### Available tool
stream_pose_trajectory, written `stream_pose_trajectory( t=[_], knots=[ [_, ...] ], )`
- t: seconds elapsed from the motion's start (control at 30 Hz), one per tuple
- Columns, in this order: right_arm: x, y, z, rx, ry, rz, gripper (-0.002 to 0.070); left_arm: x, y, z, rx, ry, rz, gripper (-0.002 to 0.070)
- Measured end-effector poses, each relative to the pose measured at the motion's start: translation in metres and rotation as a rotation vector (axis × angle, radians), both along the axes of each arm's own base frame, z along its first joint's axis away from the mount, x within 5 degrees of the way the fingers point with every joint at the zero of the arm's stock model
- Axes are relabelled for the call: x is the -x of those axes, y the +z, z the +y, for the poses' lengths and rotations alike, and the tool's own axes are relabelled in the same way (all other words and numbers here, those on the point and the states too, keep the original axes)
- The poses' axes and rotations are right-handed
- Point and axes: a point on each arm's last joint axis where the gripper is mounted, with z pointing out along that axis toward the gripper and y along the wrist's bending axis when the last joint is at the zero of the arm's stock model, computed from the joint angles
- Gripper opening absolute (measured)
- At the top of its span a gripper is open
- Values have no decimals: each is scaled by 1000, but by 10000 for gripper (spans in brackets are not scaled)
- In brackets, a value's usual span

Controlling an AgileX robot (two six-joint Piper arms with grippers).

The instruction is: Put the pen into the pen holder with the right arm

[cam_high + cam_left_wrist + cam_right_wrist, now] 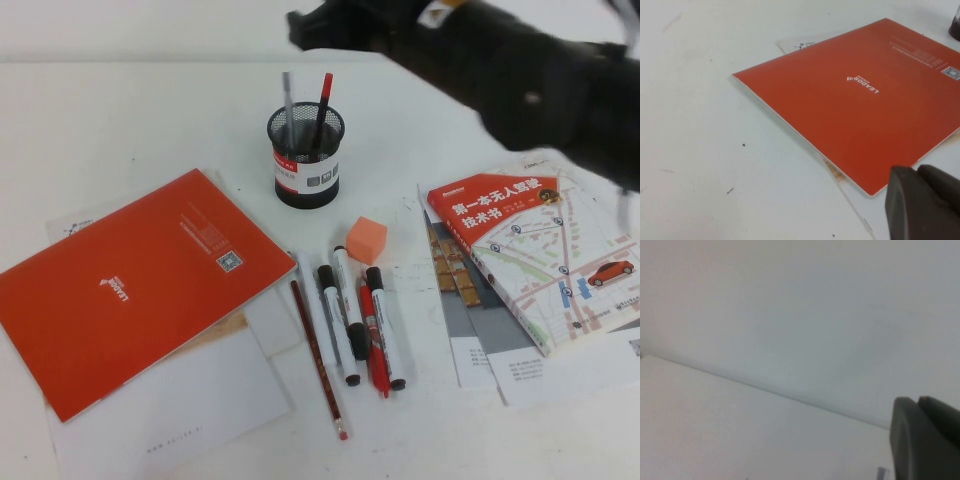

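The slim silver-grey pen (288, 105) stands upright inside the black wire-mesh pen holder (306, 160), beside a red pen (323, 100). My right arm is raised over the far edge of the table, and its gripper (303, 24) sits above and behind the holder, clear of the pen. In the right wrist view the right gripper (918, 401) shows its fingers together with nothing between them, facing bare wall and table. My left gripper (918, 170) is shut and empty, held back from the orange notebook (860, 100).
The orange notebook (140, 280) lies on papers at the left. An orange cube (366, 240), white markers (340, 310), a red pen (372, 340) and a red pencil (318, 360) lie in front of the holder. A map book (540, 250) lies at the right.
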Motion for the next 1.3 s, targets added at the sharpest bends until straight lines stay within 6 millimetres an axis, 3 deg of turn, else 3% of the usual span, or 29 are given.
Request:
stream_pose_trajectory(
  t=[0.13,0.33,0.5,0.7,0.83,0.97,1.17,1.3],
  knots=[
    [35,10,-29,-70,-34,-1,-16,0,0,0,0,0,0,-2],
    [93,-5,-70,-52,-32,53,-19,0,0,0,0,0,0,-3],
    [136,-14,-89,1,44,133,-19,0,0,0,0,0,0,-3],
    [184,-9,-108,102,195,257,-19,0,0,0,0,0,0,-2],
    [196,-15,-119,217,222,315,-19,0,0,0,0,0,0,-2],
    [199,-19,-130,296,171,244,-19,0,0,0,0,0,0,-3],
    [204,-36,-143,241,87,107,-19,0,0,0,0,0,0,-2],
    [210,-61,-165,198,-31,50,-19,0,0,0,0,0,0,-3]
  ],
)
